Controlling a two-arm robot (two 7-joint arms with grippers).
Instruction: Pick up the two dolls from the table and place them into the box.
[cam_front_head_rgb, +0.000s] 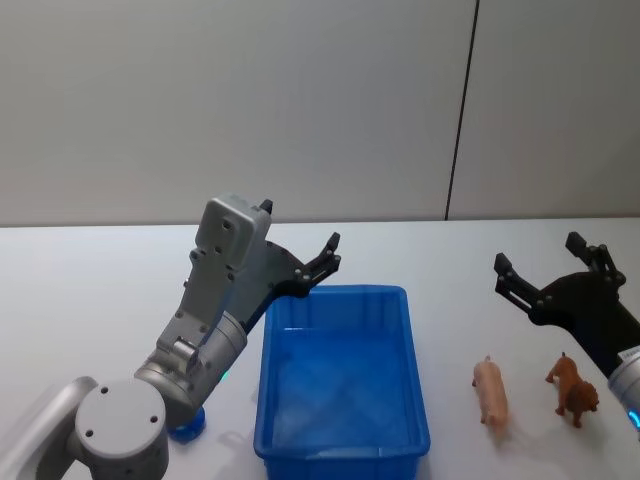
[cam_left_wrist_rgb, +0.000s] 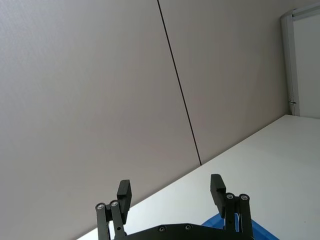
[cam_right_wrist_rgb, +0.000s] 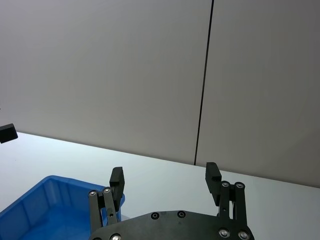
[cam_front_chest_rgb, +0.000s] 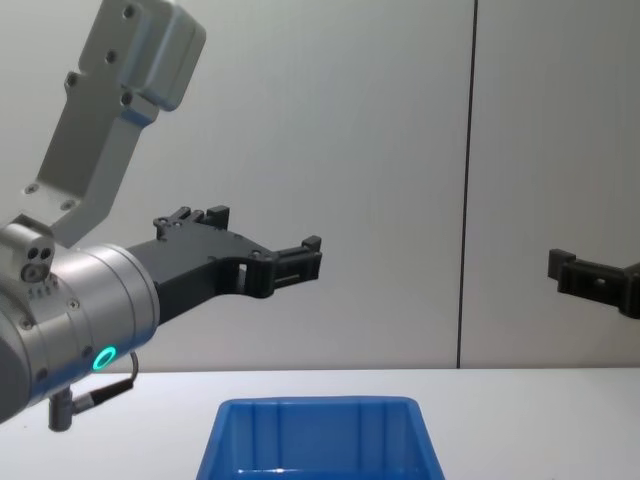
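Tools both up off the desk (cam_front_head_rgb: 90, 300), both released, nothing in either. I see my left tool (cam_left_wrist_rgb: 170, 186) with jaws spread wide, pointing forward at the grey wall. The box (cam_front_head_rgb: 335, 294) sits below it and a bit toward the right-arm side, and the tool's tips are over the box's far left corner in the head view. From the chest view the left tool hangs clearly above the box rim, not touching. My right tool (cam_front_head_rgb: 538, 254) is also spread wide and raised, aimed forward, with the box off to its left, well apart. Both dolls lie on the desk under and behind the right tool, closer to the robot body than its fingertips. The pink pig doll (cam_front_head_rgb: 491, 392) is on the tool's left side, between the box and the other doll, near the box wall but not touching it. The brown doll (cam_front_head_rgb: 573, 388) stands just beside the pig, right under the right tool's wrist. I can't tell what kind of animal the brown one is. Both dolls are outside the box.
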